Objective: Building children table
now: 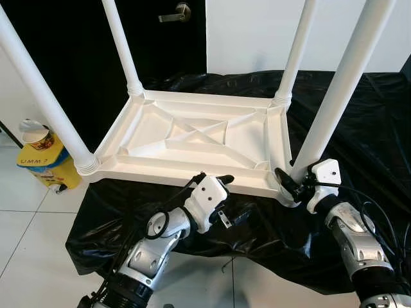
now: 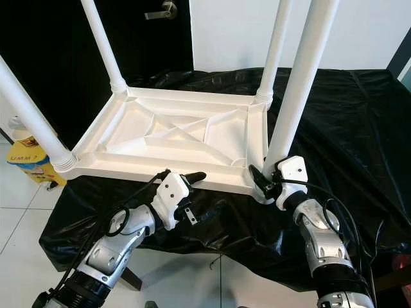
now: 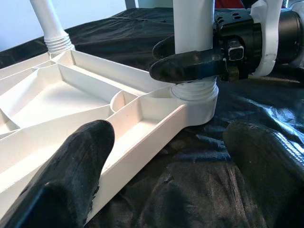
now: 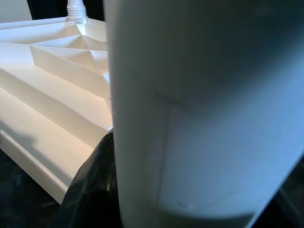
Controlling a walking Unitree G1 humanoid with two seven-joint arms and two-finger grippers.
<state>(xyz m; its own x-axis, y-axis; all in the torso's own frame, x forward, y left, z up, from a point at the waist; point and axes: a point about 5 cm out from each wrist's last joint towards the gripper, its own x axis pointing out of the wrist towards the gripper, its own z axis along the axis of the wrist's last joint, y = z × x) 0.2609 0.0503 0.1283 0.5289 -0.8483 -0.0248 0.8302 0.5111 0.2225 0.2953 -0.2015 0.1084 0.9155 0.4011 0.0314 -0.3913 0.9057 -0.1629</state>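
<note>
The white plastic children's table [image 1: 192,138] lies upside down on a black sheet [image 1: 372,128], with its legs pointing up. My right gripper [image 1: 290,182] is shut around the base of the near right leg [image 1: 334,96], just above its threaded socket [image 3: 194,95]. In the right wrist view the leg [image 4: 199,109] is very close, with one black finger [image 4: 90,190] beside it. My left gripper [image 3: 166,175] is open at the table's front rim [image 1: 173,173], holding nothing. One finger [image 3: 71,180] is over the rim, the other [image 3: 266,166] over the sheet.
A yellow bag with a paper cup [image 1: 42,160] stands on the white tile floor at the left. A black door with a handle [image 1: 176,13] is behind the table. The sheet-covered surface ends just in front of my arms.
</note>
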